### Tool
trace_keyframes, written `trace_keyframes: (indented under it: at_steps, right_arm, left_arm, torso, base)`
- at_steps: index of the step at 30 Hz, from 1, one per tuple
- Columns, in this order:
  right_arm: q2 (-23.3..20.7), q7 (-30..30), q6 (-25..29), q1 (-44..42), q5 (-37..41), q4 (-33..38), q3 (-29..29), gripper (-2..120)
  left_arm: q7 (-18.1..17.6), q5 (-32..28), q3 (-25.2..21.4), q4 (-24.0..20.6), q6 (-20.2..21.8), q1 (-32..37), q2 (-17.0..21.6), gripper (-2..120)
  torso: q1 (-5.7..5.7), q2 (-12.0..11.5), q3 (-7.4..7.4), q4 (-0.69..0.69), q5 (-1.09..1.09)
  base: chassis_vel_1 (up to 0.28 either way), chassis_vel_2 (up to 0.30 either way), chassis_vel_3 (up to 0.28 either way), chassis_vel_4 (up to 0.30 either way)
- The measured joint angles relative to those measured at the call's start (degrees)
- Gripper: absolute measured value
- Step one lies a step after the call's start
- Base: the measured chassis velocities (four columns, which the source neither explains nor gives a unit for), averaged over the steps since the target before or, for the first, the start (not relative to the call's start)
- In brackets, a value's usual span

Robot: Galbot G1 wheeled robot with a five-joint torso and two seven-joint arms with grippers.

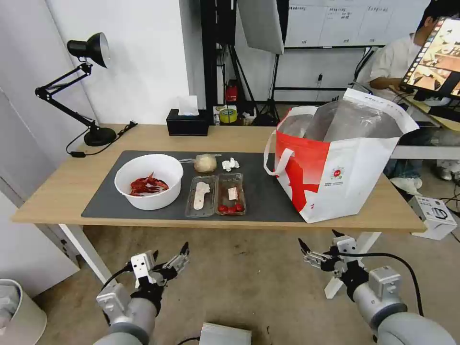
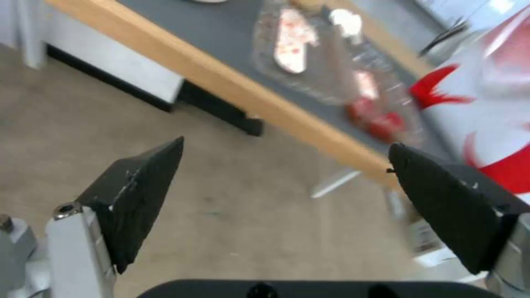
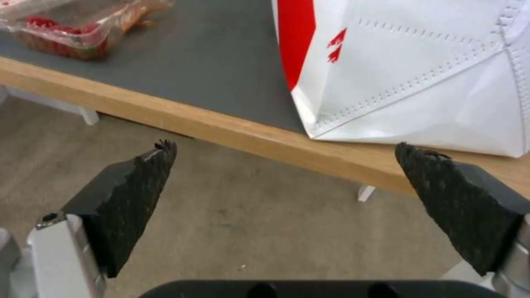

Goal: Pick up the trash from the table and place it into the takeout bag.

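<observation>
Both pincers low before table | left pincer spread | right pincer spread

Both grippers hang low in front of the table, over the floor: left gripper and right gripper, fingers spread wide, holding nothing. On the dark mat sit the white bowl of crayfish shells, the clamshell, a bagged lump, a tissue. The takeout bag stands open on the right.

Left gripper, right gripper: fingers spread
</observation>
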Motion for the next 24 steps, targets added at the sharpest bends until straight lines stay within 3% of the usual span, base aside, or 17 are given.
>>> trace_keyframes:
  at_steps: [9, 17, 24]
  right_arm:
    - [-0.9, 0.0, -0.4, 0.4, -0.1, -0.5, -1.0, 100]
    - [-0.9, -0.4, -0.4, 1.0, -0.2, -1.4, -1.8, 100]
    - [-1.0, -0.8, -0.5, 1.1, -0.5, -1.5, -1.8, 100]
  left_arm:
    - [-6.3, -15.9, 0.5, -1.0, -3.8, -3.1, 2.2, 100]
    - [-8.8, -24.4, 1.3, -2.4, -3.9, -7.2, 6.0, 100]
    - [-8.8, -26.7, 3.4, -0.8, -5.6, -11.6, 9.8, 100]
  torso:
    - [0.0, 0.0, 0.0, 0.0, 0.0]
    - [0.0, 0.0, 0.0, 0.0, 0.0]
    - [0.0, 0.0, 0.0, 0.0, 0.0]
  base:
    - [0.0, 0.0, 0.0, 0.0]
    - [0.0, 0.0, 0.0, 0.0]
    - [0.0, 0.0, 0.0, 0.0]
